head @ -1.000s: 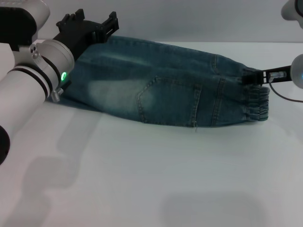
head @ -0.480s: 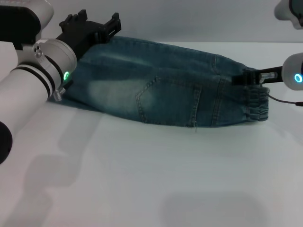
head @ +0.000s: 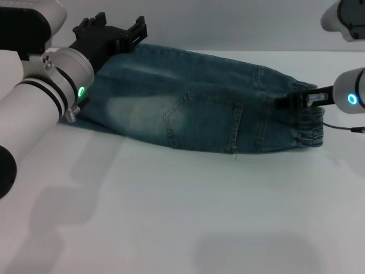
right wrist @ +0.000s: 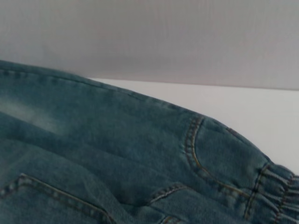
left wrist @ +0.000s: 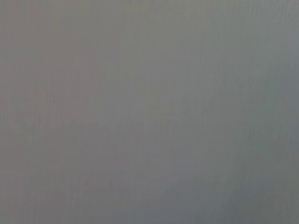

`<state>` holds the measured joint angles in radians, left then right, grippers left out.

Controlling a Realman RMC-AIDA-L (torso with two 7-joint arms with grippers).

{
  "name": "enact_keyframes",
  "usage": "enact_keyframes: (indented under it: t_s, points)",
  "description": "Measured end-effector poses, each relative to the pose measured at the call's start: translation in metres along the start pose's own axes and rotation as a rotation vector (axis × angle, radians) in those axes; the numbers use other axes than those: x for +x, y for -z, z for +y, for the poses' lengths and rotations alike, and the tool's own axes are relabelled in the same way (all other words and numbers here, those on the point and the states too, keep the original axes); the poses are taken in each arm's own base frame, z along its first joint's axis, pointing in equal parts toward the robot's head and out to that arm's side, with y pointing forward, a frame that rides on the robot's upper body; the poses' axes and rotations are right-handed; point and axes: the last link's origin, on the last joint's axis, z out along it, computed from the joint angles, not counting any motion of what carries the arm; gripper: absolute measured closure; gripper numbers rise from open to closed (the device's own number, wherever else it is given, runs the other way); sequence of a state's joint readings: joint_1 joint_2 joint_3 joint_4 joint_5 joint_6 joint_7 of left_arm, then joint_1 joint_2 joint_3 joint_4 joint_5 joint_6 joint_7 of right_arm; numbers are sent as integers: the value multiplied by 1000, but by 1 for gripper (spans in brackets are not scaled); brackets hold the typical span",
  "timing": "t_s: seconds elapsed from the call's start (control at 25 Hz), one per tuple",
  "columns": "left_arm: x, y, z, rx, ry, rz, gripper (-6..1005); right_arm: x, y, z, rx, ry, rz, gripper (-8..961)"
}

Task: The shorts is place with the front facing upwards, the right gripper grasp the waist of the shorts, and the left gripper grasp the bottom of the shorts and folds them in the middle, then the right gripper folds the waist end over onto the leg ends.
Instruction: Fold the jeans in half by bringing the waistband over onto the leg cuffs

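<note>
The blue denim shorts (head: pixel 194 108) lie folded lengthwise across the white table (head: pixel 171 217), with the pale patch and a stitched pocket facing up. The puckered waist (head: pixel 309 124) is at the right end. My right gripper (head: pixel 292 100) reaches in over the waist's upper part and hovers just above the denim. The leg ends are at the left, mostly hidden behind my left arm. My left gripper (head: pixel 117 33) hovers open above that far left end, holding nothing. The right wrist view shows the shorts (right wrist: pixel 117 149) close up, with the waist (right wrist: pixel 280 191) at one corner. The left wrist view is plain grey.
A thin cable (head: pixel 342 127) trails from the right arm beside the waist. The wall rises just behind the shorts. White tabletop stretches in front of the shorts.
My right gripper has slid a little leftward over the waistband. My left gripper has shifted only slightly. The shorts have not moved.
</note>
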<state>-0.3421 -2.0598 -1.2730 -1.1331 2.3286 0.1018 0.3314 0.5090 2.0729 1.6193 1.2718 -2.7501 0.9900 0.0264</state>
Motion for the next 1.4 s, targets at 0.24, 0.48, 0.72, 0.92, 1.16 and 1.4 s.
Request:
enact_keyframes:
  t_s: [0.24,0.48,0.72,0.92,1.16,1.4]
  points:
    - [2,-2,2,-6,-3,7,140,3,-9,-1,9,5,31,344]
    - [4,-2,2,-6,-4,11,140,0,-5,-5,25,22,12,387]
    - [5,-2,1,1,-4,22,140,0,-5,-7,34,43,10,621]
    - [5,-4,2,-2,-8,21,140,0,-4,-10,38,34,6,732]
    - [6,-8,3,-6,-15,18,140,-4,-3,-11,39,29,-11,875]
    - [1,-9,2,-2,-18,3,140,-9,0,-14,41,15,-35,955]
